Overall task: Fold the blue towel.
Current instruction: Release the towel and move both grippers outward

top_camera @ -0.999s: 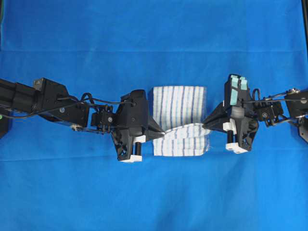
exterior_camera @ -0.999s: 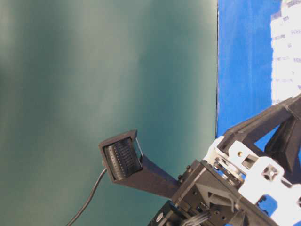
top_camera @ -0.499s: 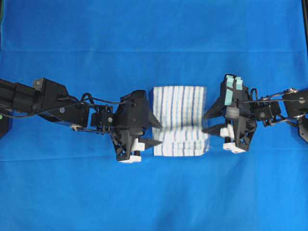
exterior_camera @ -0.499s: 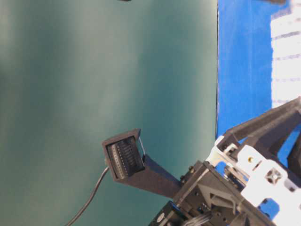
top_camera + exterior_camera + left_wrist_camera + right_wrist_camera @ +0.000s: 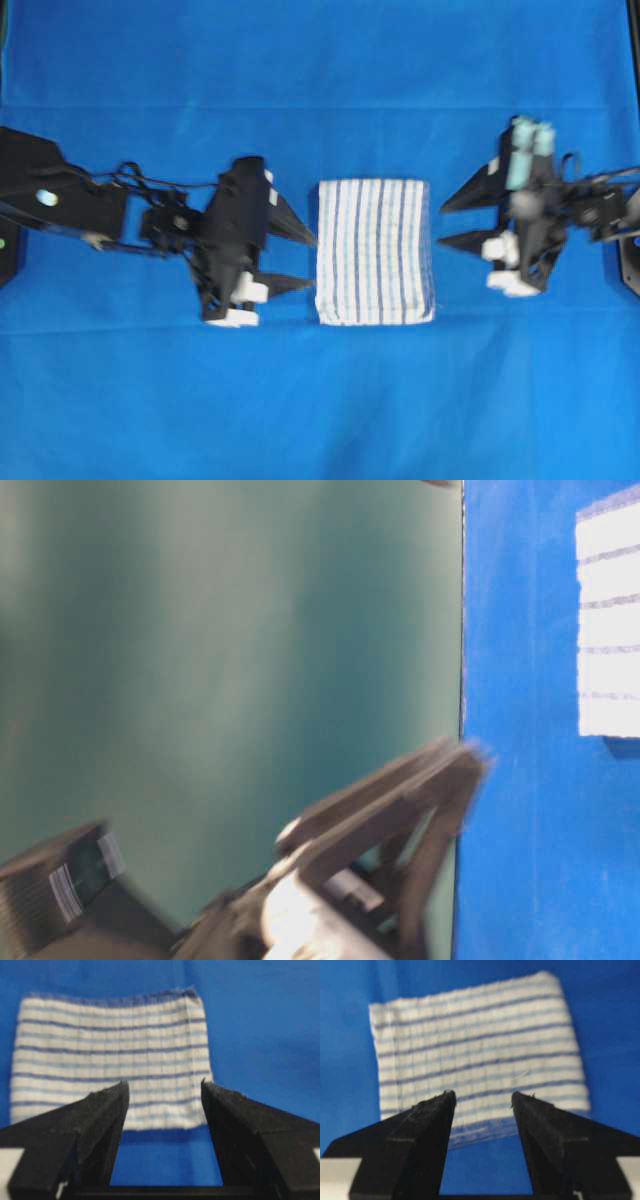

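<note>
The blue towel (image 5: 375, 251), white with thin dark-blue stripes, lies folded into a compact rectangle in the middle of the overhead view. It also fills the upper part of the left wrist view (image 5: 110, 1055) and the right wrist view (image 5: 477, 1045), and shows at the right edge of the table-level view (image 5: 608, 620). My left gripper (image 5: 312, 262) stands open just left of the towel, apart from it, nothing between its fingers (image 5: 102, 1110). My right gripper (image 5: 441, 224) stands open just right of the towel, also empty and apart.
A plain solid-blue covering (image 5: 320, 400) spreads over the whole table. In the table-level view a blurred black arm part (image 5: 380, 820) crosses in front of a green wall (image 5: 220, 660).
Both grippers opened and let go of the towel's folded edge, then drew back outward, left arm leftward, right arm rightward. The towel now lies flat as a neat folded rectangle.
</note>
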Robot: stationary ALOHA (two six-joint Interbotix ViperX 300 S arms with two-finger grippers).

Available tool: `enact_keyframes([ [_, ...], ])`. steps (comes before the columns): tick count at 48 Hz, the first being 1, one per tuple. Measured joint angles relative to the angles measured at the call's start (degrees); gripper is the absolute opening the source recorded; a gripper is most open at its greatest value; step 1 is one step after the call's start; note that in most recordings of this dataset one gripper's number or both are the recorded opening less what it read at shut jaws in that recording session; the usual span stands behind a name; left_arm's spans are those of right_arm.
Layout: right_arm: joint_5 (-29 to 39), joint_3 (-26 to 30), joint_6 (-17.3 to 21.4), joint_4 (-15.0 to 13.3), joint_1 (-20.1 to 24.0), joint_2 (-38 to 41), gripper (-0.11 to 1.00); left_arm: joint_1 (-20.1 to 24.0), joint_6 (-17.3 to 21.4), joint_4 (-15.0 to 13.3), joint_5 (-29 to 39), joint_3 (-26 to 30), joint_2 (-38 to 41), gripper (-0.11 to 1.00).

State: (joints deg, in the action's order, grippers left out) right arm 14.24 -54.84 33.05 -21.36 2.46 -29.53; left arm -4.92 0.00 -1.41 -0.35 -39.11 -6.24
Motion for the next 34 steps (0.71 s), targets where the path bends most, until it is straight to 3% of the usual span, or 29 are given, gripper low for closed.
enact_keyframes([
  [16,8.1,-3.0,-0.5,-2.5,0.1,-22.1,0.55,1.5,0.5,0.1,-0.4,-10.8,-17.5,0.52],
  [34,9.4,-10.8,-0.5,-4.8,0.1,-34.3,0.55,3.2,0.5,0.0,-1.3,-22.8,-35.9,0.52],
])
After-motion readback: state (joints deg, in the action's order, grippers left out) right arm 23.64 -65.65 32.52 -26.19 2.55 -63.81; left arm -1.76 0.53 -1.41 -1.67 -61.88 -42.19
